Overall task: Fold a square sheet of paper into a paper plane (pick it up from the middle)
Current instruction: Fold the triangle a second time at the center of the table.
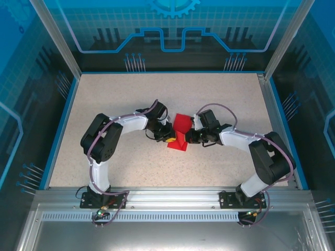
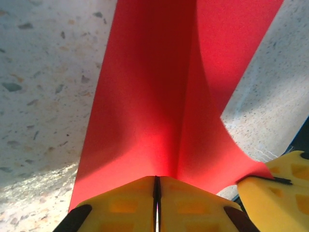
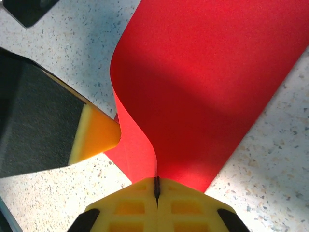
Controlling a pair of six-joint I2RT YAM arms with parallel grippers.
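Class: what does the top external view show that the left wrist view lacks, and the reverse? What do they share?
Top external: the whole left arm and right arm, bolted at the table edge. Left wrist: the left gripper shut on the red paper, a ridge up its middle. Shared: the paper, the right gripper pinching its other side.

ROBOTICS LAB: A purpose-built test cell houses two white-and-black robot arms, one [image 1: 103, 140] beside its twin [image 1: 268, 157], bolted by their bases to an aluminium rail [image 1: 167, 194] along the near edge of a speckled table [image 1: 104, 97] trimmed in blue. Aluminium corner posts [image 1: 55, 37] frame the bench. The enclosure's walls [image 1: 220, 31] carry blue circuit-line graphics topped by a gear emblem [image 1: 173, 6]. A slotted metal sill [image 1: 167, 215] runs in front of the rail.
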